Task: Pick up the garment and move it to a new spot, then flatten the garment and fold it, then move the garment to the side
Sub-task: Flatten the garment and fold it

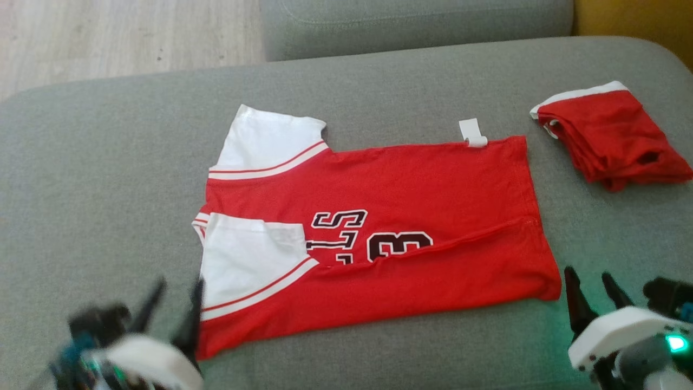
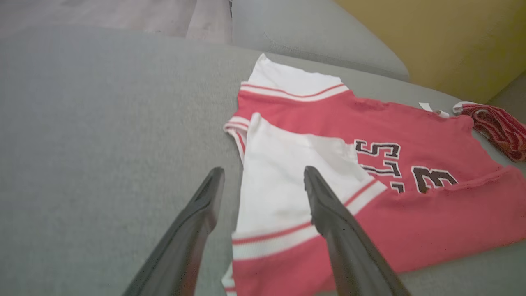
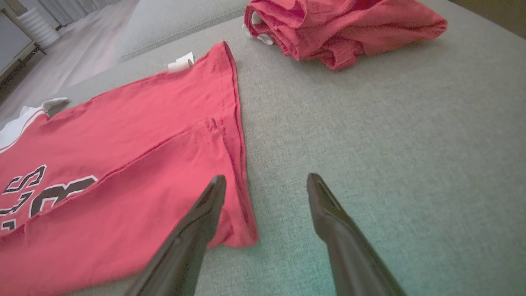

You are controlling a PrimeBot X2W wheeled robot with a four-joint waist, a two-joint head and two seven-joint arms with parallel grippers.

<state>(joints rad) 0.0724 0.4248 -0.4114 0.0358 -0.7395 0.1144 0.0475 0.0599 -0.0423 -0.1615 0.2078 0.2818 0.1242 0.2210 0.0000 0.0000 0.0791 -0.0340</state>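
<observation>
Both open and empty, left gripper [image 1: 178, 284] and right gripper [image 1: 588, 276]; I'd pinch jersey [image 1: 411, 227] 12 o'clock edge evenly, fold toward 6.

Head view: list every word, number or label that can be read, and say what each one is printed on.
"LS": black white-edged letters on the red short-sleeved jersey, a word's end; the rest lies under the folded white sleeve.
"3": black numeral on the same jersey, partly covered by a fold.
Unreadable: small white tag at the jersey's edge, too small.
No text: bundled red garment.
</observation>
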